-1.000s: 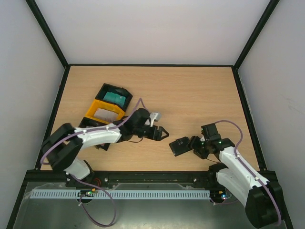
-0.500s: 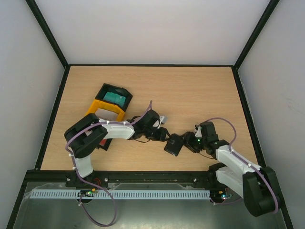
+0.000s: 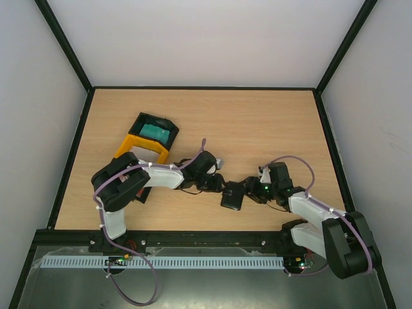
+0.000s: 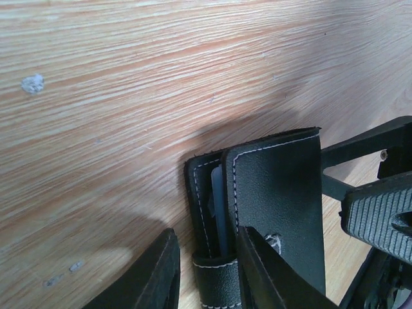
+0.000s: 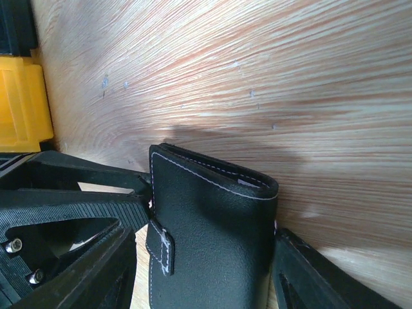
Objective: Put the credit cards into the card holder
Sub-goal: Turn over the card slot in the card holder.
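Note:
The black card holder (image 3: 232,195) lies broad face up between the two grippers. My right gripper (image 3: 250,193) is part open around it, and in the right wrist view (image 5: 206,257) the case (image 5: 212,225) fills the span between the fingers, clasp strap (image 5: 161,248) on the left. My left gripper (image 3: 220,188) meets the holder's strap end. In the left wrist view its jaws (image 4: 209,257) are apart astride the strap (image 4: 215,280), with wood showing beside the left finger (image 4: 151,277). A pale card edge (image 4: 219,206) sits inside the holder. A teal card (image 3: 154,131) and a whitish card (image 3: 145,153) lie in trays.
A black tray (image 3: 143,120) and a yellow tray (image 3: 127,146) sit at the left, behind the left arm; the yellow tray also shows in the right wrist view (image 5: 22,103). Black frame rails border the wooden table (image 3: 257,122).
The left gripper has come down to the card holder. The right gripper has carried the holder left to meet it. The trays have not moved.

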